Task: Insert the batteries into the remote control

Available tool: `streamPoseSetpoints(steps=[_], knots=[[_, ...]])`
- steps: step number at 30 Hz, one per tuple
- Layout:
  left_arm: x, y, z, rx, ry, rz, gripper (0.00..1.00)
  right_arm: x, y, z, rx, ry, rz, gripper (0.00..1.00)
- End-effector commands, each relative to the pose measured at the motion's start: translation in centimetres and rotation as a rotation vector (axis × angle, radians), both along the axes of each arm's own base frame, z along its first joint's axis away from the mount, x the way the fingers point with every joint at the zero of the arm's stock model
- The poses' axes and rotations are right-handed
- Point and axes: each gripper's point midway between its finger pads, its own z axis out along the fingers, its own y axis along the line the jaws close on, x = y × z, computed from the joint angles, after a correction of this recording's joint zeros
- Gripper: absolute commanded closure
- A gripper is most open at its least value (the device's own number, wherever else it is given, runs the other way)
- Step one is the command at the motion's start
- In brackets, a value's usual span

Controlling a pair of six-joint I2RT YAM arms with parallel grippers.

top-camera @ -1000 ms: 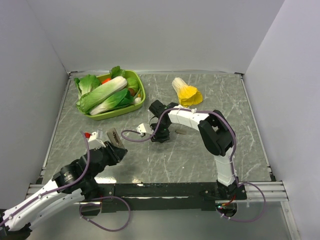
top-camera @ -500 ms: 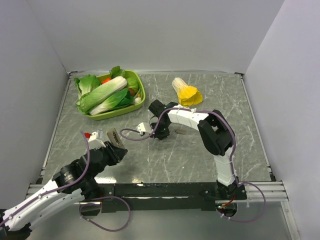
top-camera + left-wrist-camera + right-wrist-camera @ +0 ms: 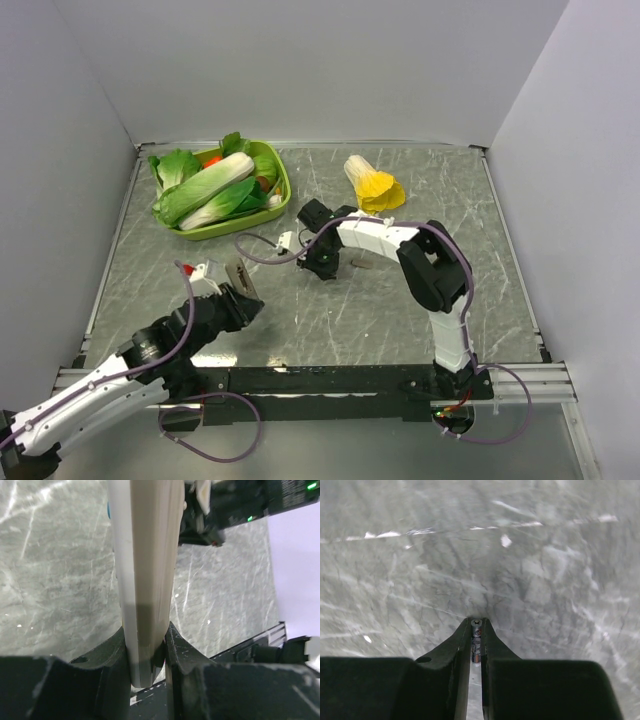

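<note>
Top view: my left tool (image 3: 236,292) grips the remote control (image 3: 240,276) at the near left of the surface (image 3: 400,330). My right tool (image 3: 322,266) is low at mid-surface, with a loose battery (image 3: 358,263) just beside it.

Left wrist: the fingers are clamped on the remote's end, plain back showing.

Right wrist: the fingers are pinched on a second battery (image 3: 476,642).

As I read it, nothing is loaded yet and both cells remain to go in.

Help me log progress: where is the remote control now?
The remote control is clamped in the left end effector, front-left in the top view, nearer the arms than the green basket of vegetables.
</note>
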Motion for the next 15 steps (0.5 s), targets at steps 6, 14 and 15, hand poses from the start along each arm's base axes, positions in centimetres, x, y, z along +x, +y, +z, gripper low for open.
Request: streamPoseSetpoints(steps=[6, 14, 15], knots=[[0.0, -3.6, -2.3, -0.082, -0.019, -0.124, 0.99, -0.7, -1.2, 2.2, 0.106, -0.036, -0.418, 1.00], [0.0, -5.7, -2.9, -0.264, -0.088, -0.171, 0.98, 0.8, 1.1, 9.4, 0.462, -0.124, -0.696, 1.00], [0.0, -5.8, -2.5, -0.274, -0.096, -0.175, 0.98, 0.2, 1.1, 10.6, 0.514, -0.108, -0.739, 1.00]])
